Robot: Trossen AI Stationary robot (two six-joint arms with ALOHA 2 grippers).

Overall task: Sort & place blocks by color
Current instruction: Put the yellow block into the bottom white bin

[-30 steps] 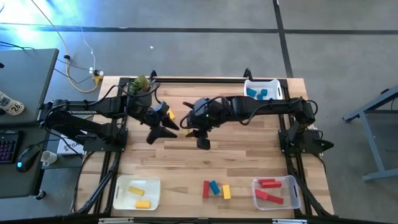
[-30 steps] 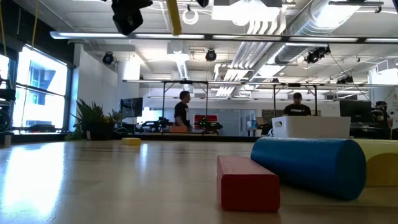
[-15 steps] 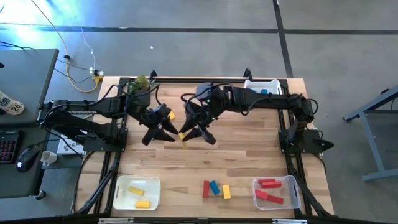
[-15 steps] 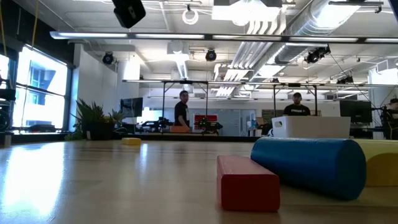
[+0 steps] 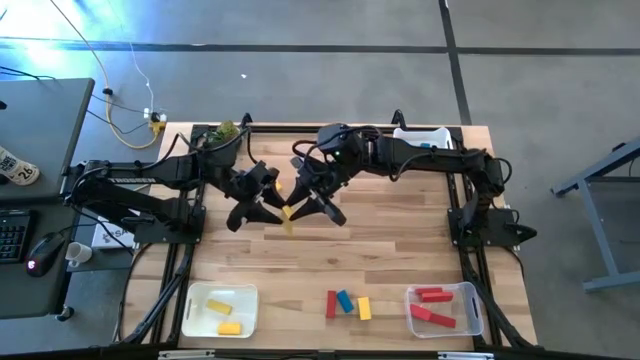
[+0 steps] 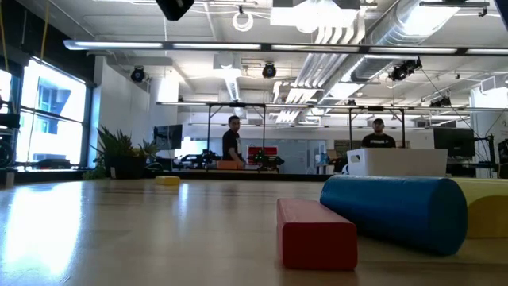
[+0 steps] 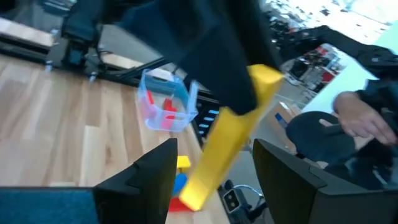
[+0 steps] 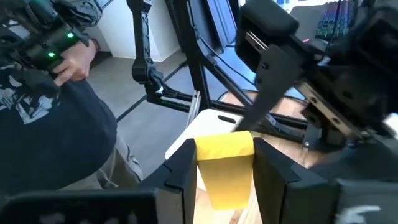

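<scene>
Clearly a handover was under way: the right tool [image 5: 318,205] was clamped on a long yellow block [image 5: 288,218], its fingers [image 8: 180,167] pressing the block's end, while the left tool [image 5: 262,205] faced it with its jaws apart, the block hanging between its fingers [image 7: 152,177] without touching them. Both tools hung above the counter [image 5: 400,250], well away from the white bin [image 5: 195,300] at the near left corner, which already held two yellow blocks [image 5: 219,306].

To do the step well, the left tool should probably close around the block's free lower part, clear of the right tool's hold, and the right tool should release only once that grip is firm; the block sat tilted, so a squeeze on its flat sides seemed safer than on its edges. From there the white bin would be the likely goal. Beside that bin, a red block [image 5: 330,304], a blue block [image 5: 344,301] and another yellow block [image 5: 364,308] lay unsorted.
</scene>
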